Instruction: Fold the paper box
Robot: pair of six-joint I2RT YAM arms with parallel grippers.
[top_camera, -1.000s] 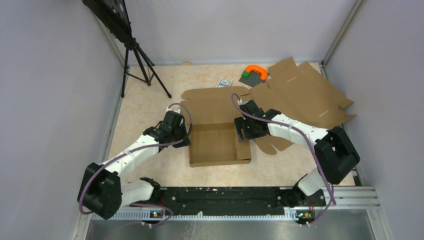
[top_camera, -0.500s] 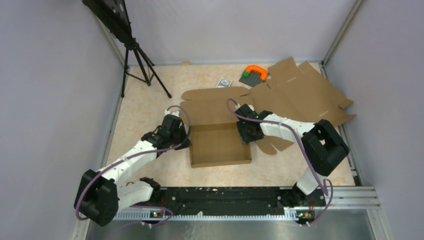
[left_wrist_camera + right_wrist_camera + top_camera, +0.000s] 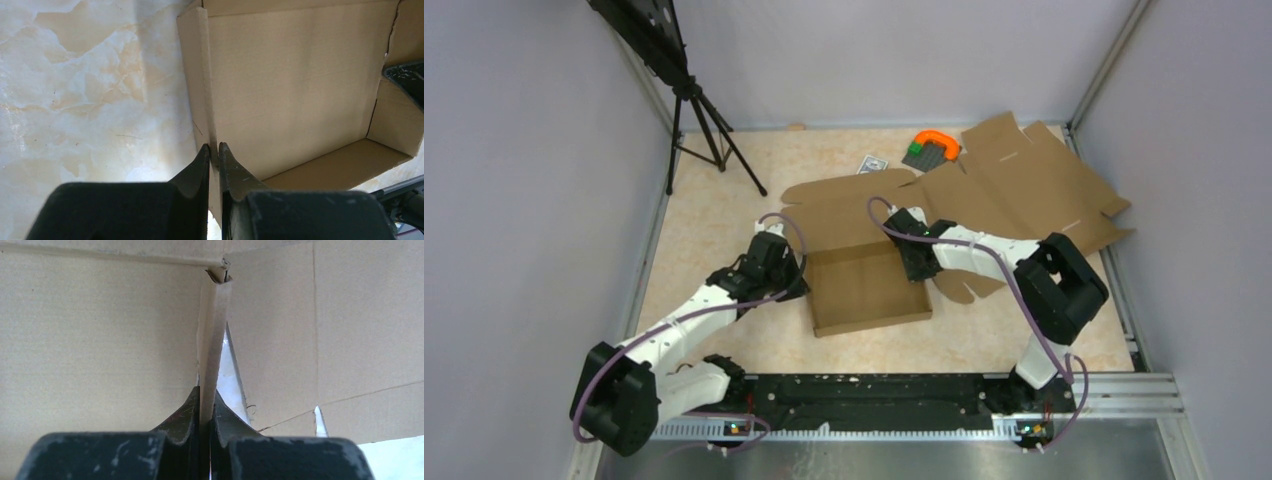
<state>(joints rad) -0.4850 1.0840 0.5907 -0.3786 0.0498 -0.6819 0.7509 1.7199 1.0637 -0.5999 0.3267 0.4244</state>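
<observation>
The paper box (image 3: 869,288) is a shallow brown cardboard tray at mid table, with its lid flap (image 3: 849,208) spread flat behind it. My left gripper (image 3: 801,282) is shut on the box's left wall. In the left wrist view the thin wall edge (image 3: 206,90) runs down between the closed fingertips (image 3: 214,150). My right gripper (image 3: 918,268) is shut on the box's right wall. In the right wrist view the folded wall (image 3: 212,340) stands upright between the fingers (image 3: 206,396). A rounded side flap (image 3: 969,287) lies flat outside the right wall.
A second flat cardboard blank (image 3: 1039,185) lies at the back right. An orange, green and grey object (image 3: 931,149) and a small grey card pack (image 3: 873,164) sit near the back edge. A black tripod (image 3: 699,125) stands at the back left. Grey walls enclose the table.
My right gripper has come down and closed on the box's right wall. The box has turned slightly, its near edge swinging right. The left gripper keeps its grip.
</observation>
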